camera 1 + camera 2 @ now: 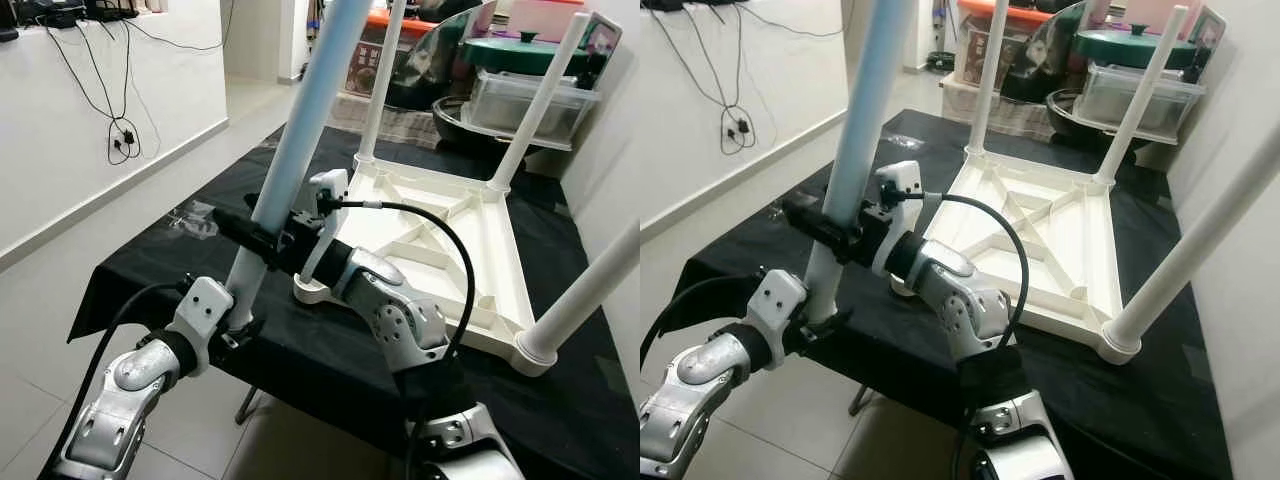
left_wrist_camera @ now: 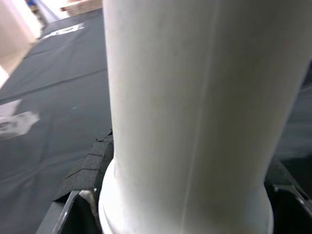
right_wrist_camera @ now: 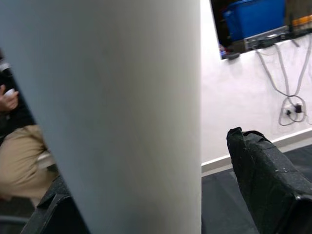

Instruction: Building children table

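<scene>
A white children's table top (image 1: 440, 240) lies upside down on a black-covered table (image 1: 150, 270). Three white legs stand in its corners: back left (image 1: 380, 90), back right (image 1: 540, 100) and front right (image 1: 590, 290). The front left corner socket (image 1: 310, 290) holds no leg. A fourth loose leg (image 1: 300, 130) slants up just left of that corner. My right gripper (image 1: 265, 240) is open around the leg's middle, black finger (image 3: 268, 180) beside it. My left gripper (image 1: 237, 325) is shut on the leg's flared lower end (image 2: 185, 209), off the table's front edge.
Clear storage boxes (image 1: 520, 100), a green lid (image 1: 520, 50) and a glass pane crowd the back of the table. A white wall with hanging cables (image 1: 120, 130) runs along the left, and another wall stands close on the right. A seated person (image 3: 19, 146) appears in the right wrist view.
</scene>
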